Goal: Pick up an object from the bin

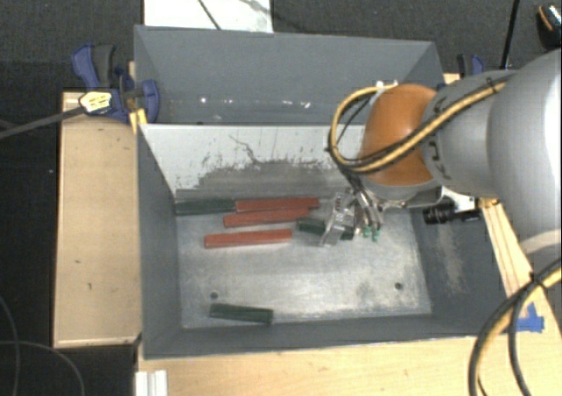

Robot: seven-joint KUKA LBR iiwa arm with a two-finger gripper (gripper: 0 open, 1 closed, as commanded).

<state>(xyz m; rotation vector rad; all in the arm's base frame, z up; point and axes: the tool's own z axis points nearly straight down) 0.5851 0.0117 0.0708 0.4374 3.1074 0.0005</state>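
1. Grey bin (162,236): the floor is scuffed along the foot of the back wall.
2. Back green bar (205,206): dark, flat, far left at the foot of the back wall. Its right end meets the top red bar.
3. Front green bar (241,314): dark, flat, alone near the front wall, well apart from everything else.
4. Three red bars lie left of centre, all running left-right and roughly parallel. The top red bar (277,205) and middle red bar (263,219) are just beside each other. The bottom red bar (248,239) is slightly apart, nearer the front and shifted left.
5. Small green piece (309,228): dark, short, on the floor just past the right ends of the red bars. It is the nearest thing to the gripper.
6. Gripper (349,226): low over the floor, right of centre, right beside the small green piece. Can't tell whether they touch. Spread or pressed together: cannot tell. Nothing visibly pinched.
7. Orange wrist cover (399,135) with looped cables sits above the gripper. The arm comes in from the right.
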